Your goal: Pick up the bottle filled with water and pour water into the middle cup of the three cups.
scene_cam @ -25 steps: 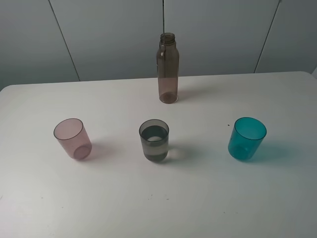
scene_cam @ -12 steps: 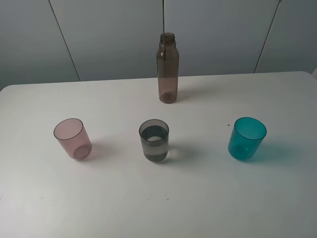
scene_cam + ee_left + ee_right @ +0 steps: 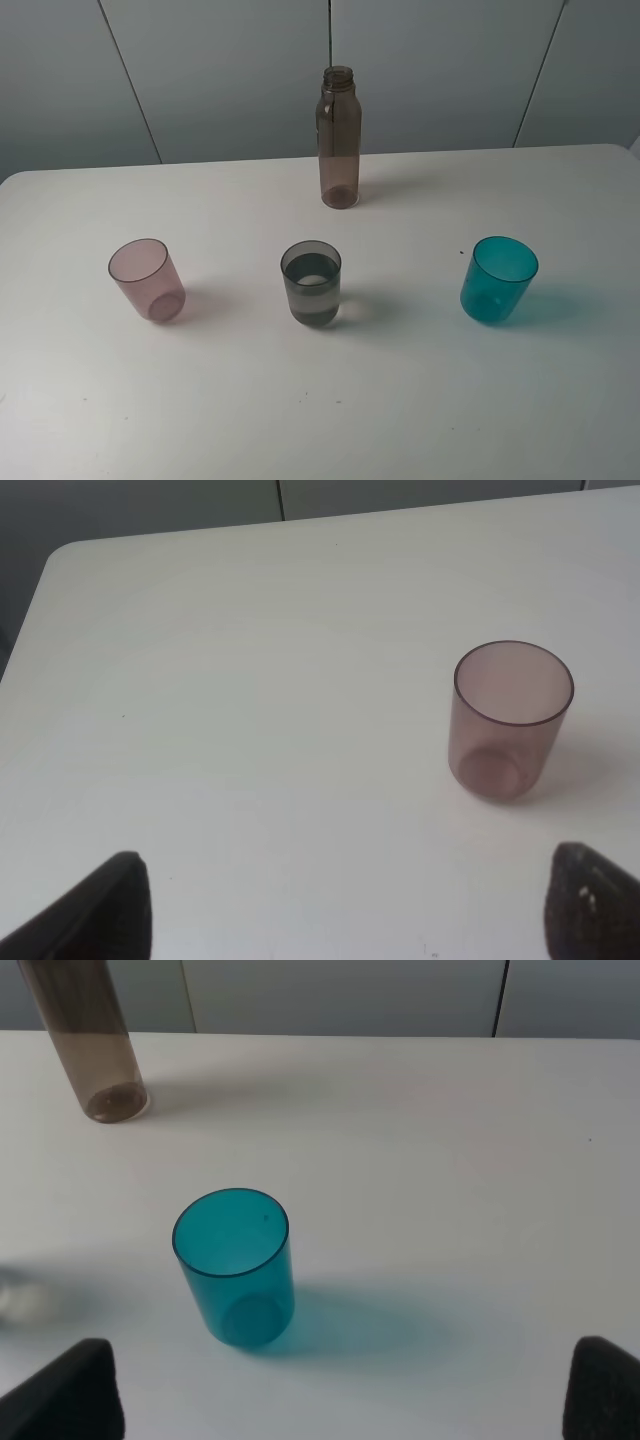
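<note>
The smoky brown-grey bottle (image 3: 339,138) stands upright and capless at the back middle of the white table (image 3: 320,400); its base shows in the right wrist view (image 3: 97,1045). In front stand three cups: pink (image 3: 147,279) on the left, the smoky grey middle cup (image 3: 312,282) with water in it, and teal (image 3: 498,279) on the right. The left wrist view shows the pink cup (image 3: 510,720) ahead of my open left gripper (image 3: 350,905). The right wrist view shows the teal cup (image 3: 236,1265) ahead of my open right gripper (image 3: 340,1400). Neither gripper shows in the high view.
Grey wall panels (image 3: 220,70) rise behind the table's far edge. The table's rounded left corner (image 3: 70,555) shows in the left wrist view. A blurred edge of the middle cup (image 3: 20,1298) shows in the right wrist view.
</note>
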